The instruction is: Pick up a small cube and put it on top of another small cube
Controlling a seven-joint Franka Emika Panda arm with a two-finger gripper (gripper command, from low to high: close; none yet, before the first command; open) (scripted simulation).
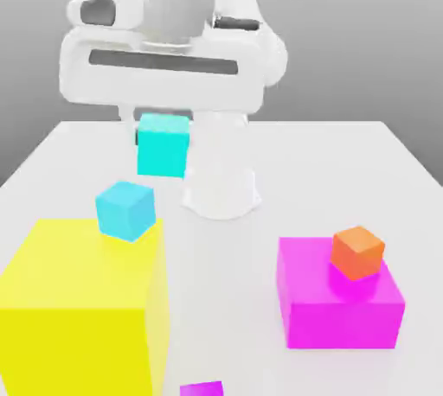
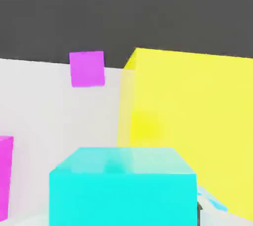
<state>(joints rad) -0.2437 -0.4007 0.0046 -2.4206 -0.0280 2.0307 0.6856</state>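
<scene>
The small cube [image 1: 162, 145] is turquoise and hangs above the white table, right under the white hand. My gripper [image 1: 162, 137] is shut on it. In the hand view the small cube [image 2: 123, 190] is very close to the camera. A paler sky-blue small cube [image 1: 126, 209] sits lower, at the far top edge of the big yellow block [image 1: 82, 299]. I cannot tell whether it rests on that block or stands behind it. An orange small cube [image 1: 357, 252] lies on top of the magenta block [image 1: 339, 299].
The big yellow block [image 2: 192, 121] stands tall at the exterior view's left front. A small magenta cube [image 1: 202, 388] [image 2: 87, 68] lies at the front edge. The arm's white base [image 1: 221, 178] rises behind the held cube. The table [image 1: 346, 161] ends well past it.
</scene>
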